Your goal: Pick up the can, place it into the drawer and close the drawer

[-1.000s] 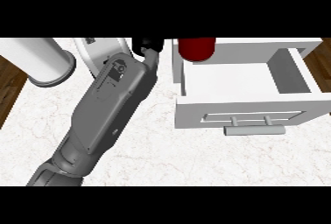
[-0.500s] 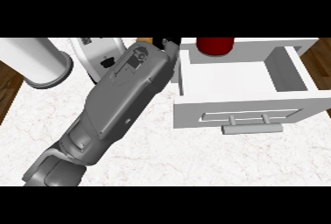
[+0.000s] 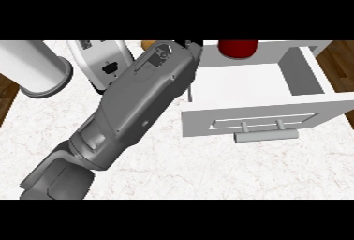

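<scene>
Can (image 3: pixel 239 48) at open drawer (image 3: pixel 304 77) far edge; forearm (image 3: pixel 138 103) along left wall.

Worktop (image 3: pixel 207 173): white marble look, faint veining, matt. Drawer (image 3: pixel 262 117): smooth white, painted finish. Can (image 3: pixel 239 48) glossy red; forearm (image 3: pixel 138 98) smooth grey, slight sheen.

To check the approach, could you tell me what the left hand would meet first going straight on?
Probably the drawer's left wall, just right of the left hand; the can is held in that hand. Depth is unclear, and the view ends there.
</scene>
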